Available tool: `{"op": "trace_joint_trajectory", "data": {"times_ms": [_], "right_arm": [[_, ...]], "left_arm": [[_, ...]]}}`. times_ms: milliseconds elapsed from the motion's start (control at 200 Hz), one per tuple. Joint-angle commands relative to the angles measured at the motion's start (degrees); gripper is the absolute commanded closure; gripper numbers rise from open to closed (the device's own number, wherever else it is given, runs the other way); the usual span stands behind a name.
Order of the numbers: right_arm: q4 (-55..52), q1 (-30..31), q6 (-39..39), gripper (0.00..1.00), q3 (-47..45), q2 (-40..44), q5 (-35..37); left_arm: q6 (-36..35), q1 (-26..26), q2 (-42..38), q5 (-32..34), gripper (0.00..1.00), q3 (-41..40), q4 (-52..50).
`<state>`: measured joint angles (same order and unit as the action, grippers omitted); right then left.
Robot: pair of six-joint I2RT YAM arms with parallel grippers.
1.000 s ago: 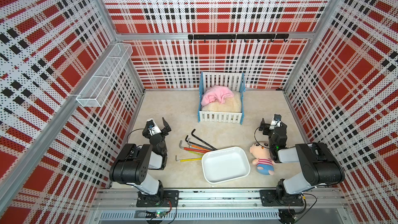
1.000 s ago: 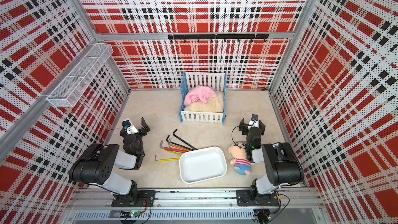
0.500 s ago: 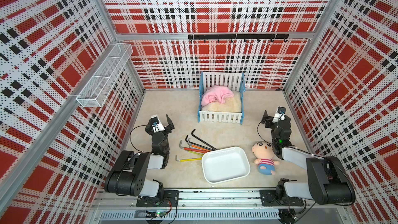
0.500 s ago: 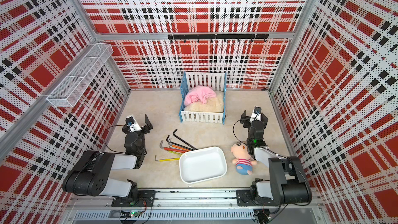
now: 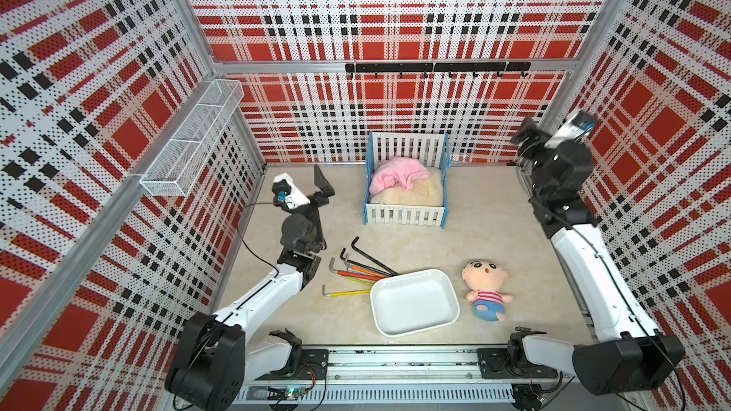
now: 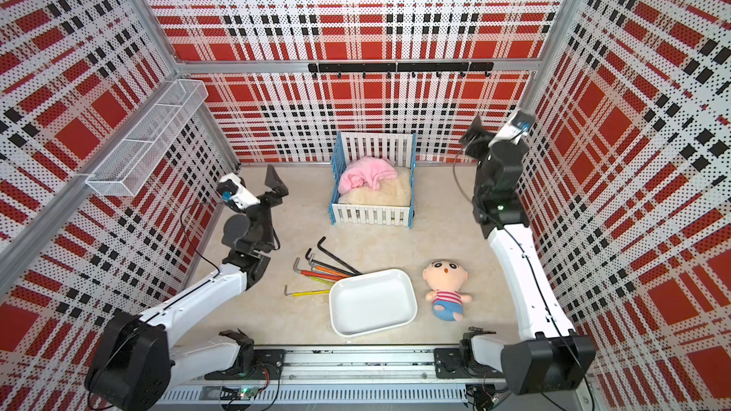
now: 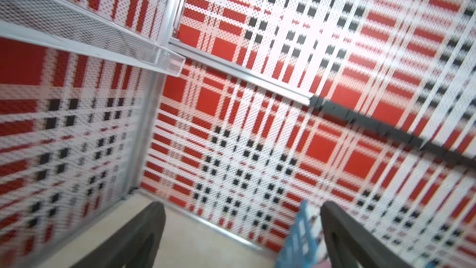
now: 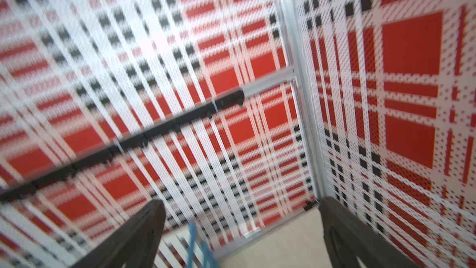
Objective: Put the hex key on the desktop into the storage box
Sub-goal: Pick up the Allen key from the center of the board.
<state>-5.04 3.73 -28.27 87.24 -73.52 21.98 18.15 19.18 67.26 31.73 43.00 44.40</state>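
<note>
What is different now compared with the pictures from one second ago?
Both arms lifted and stretched toward the back wall, the right one higher. The left gripper and right gripper remained open and took hold of nothing. The hex keys, storage box and crib lie as they were, but the doll has shifted slightly to the right.

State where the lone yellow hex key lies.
In both top views the yellow hex key lies on the desktop, left of the storage box, apart from the other keys.
</note>
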Motion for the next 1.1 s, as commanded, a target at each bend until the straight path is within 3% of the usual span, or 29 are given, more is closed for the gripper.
{"op": "trace_joint_trajectory", "data": {"times_ms": [0, 50, 100, 215, 291, 381, 516, 611, 746, 882, 1002, 1097], "right_arm": [[-25.39, -4.14, -19.93, 0.00, 2.31, -2.09, -6.43], [-20.49, -5.13, -19.69, 0.00, -1.76, -0.66, -12.85], [-17.98, -5.04, -19.12, 0.00, -4.63, 0.43, -14.74], [-21.20, -4.12, -16.39, 0.00, -3.79, -0.52, -16.57], [-24.79, -1.48, -12.16, 0.03, -0.68, -2.14, -15.36], [-29.57, 5.12, -5.95, 0.08, 4.27, -5.00, -12.13], [-33.74, 16.62, 2.12, 0.09, 8.79, -8.83, -8.36], [-35.97, 24.40, 6.28, 0.08, 10.79, -11.89, -6.81], [-37.89, 33.46, 11.14, 0.16, 12.19, -16.38, -7.82], [-33.91, 41.40, 16.03, 0.17, 9.07, -18.12, -5.24], [-33.31, 43.51, 17.01, 0.19, 8.23, -21.22, -8.80], [-38.98, 43.82, 18.02, 0.23, 12.71, -26.59, -13.81]], "left_arm": [[30.10, -8.33, -1.69, -13.20, 0.01, 4.11, -19.33], [38.18, -13.32, 0.37, -24.58, 0.01, 4.79, -19.26], [39.30, -14.94, 2.17, -29.20, 0.01, 8.20, -24.67], [30.52, -10.00, 2.14, -21.54, 0.01, 15.78, -41.66], [29.37, -7.53, 1.33, -18.60, 0.01, 16.51, -47.13], [30.49, -5.54, 0.86, -17.71, 0.02, 15.60, -52.04], [29.16, 3.41, 0.93, -13.98, 0.05, 15.38, -58.80], [27.97, 6.28, 0.18, -13.12, 0.08, 14.93, -62.31], [27.13, 6.51, -3.28, -14.58, 0.10, 11.40, -64.07], [27.96, 6.25, -7.84, -14.20, 0.13, 7.91, -66.15], [29.54, 3.95, -11.32, -14.91, 0.15, 5.49, -69.32], [29.86, -0.20, -14.14, -18.21, 0.20, 2.67, -70.99]]}}
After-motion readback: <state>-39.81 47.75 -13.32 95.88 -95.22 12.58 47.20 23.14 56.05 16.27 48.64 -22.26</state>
